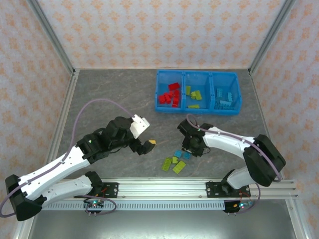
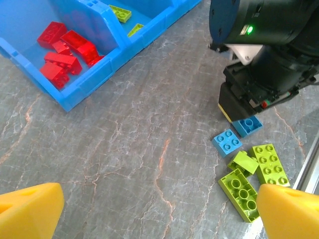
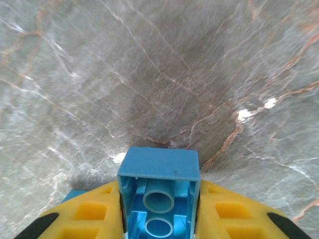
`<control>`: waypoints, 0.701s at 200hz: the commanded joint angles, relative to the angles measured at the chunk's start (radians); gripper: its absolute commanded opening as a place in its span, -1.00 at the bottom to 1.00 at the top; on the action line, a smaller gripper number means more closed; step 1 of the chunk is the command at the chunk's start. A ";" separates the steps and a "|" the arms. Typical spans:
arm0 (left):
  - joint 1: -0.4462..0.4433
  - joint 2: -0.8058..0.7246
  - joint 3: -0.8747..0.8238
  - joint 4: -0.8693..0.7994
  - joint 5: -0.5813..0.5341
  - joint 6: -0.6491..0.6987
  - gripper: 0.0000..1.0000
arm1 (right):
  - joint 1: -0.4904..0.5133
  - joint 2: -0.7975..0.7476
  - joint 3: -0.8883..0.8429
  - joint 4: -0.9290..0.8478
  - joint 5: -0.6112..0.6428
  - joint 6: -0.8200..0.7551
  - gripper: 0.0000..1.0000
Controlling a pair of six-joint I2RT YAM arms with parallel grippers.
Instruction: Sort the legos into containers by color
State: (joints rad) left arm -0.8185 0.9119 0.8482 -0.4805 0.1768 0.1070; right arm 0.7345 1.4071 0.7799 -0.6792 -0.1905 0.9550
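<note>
My right gripper is shut on a light blue brick, its hollow underside facing the camera, low over the table. From above, that gripper sits at the edge of a small loose pile of lime green and light blue legos. My left gripper hangs open over bare table left of the pile, nothing between its yellow fingers. The containers stand at the back: red bricks in the left bin, green in the middle, blue in the right.
An aluminium rail runs along the near edge just in front of the pile. Patterned walls and metal posts enclose the table. The right arm's black wrist looms over the pile in the left wrist view.
</note>
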 commanded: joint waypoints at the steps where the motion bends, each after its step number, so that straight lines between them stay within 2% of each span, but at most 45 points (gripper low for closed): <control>1: -0.013 -0.008 0.023 0.040 0.042 0.015 1.00 | 0.003 -0.138 0.017 -0.056 0.133 0.016 -0.47; 31: -0.030 -0.017 0.017 0.071 0.208 0.066 1.00 | -0.018 -0.316 0.084 -0.132 0.330 -0.024 -0.50; 55: -0.059 -0.007 0.015 0.104 0.251 0.074 1.00 | -0.135 -0.365 0.161 -0.150 0.416 -0.152 -0.50; 101: -0.100 0.037 0.035 0.166 0.211 -0.012 1.00 | -0.474 -0.231 0.343 -0.073 0.358 -0.418 -0.50; 123: -0.103 0.042 0.055 0.131 0.159 -0.052 1.00 | -0.621 -0.064 0.433 -0.022 0.255 -0.471 -0.50; 140: -0.105 0.034 0.072 0.086 0.118 -0.075 1.00 | -0.693 0.068 0.515 -0.006 0.177 -0.484 -0.50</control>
State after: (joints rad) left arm -0.9165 0.9562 0.8589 -0.3721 0.3630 0.0898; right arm 0.1268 1.3331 1.2030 -0.7242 0.0834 0.5629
